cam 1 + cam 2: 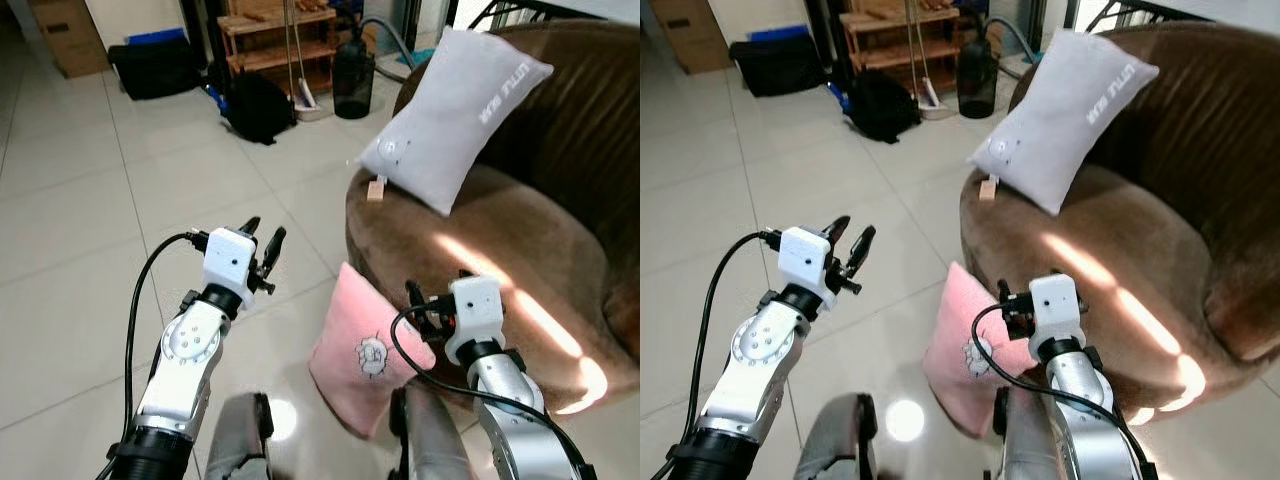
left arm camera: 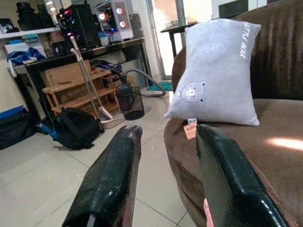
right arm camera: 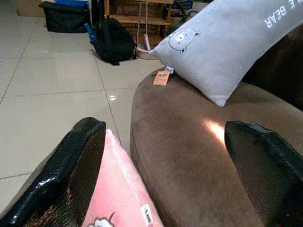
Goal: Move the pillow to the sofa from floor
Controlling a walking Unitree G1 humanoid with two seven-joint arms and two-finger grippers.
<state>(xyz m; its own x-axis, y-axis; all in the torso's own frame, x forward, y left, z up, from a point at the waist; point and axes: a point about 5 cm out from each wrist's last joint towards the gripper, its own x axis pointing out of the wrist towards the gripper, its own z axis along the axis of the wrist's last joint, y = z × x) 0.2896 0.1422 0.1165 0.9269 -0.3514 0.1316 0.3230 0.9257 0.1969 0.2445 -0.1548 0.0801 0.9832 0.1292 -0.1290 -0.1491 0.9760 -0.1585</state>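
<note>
- The step in hand looks like the approach: the pink pillow (image 1: 368, 350) is not yet grasped and stands on the floor tiles (image 1: 90, 220), leaning against the near-left front of the brown sofa (image 1: 520, 250).
- The right gripper (image 3: 165, 156) hovers just above the pillow's top edge, fingers spread wide — one finger (image 3: 71, 165) sits beside the pink fabric, the other over the sofa seat.
- The left gripper (image 1: 262, 243) hangs released, left of the pillow and apart from it.
- Next, I judge, the right gripper must drop and close on that top edge, then lift it onto the seat — beside the grey pillow (image 1: 455, 115) already there.
</note>
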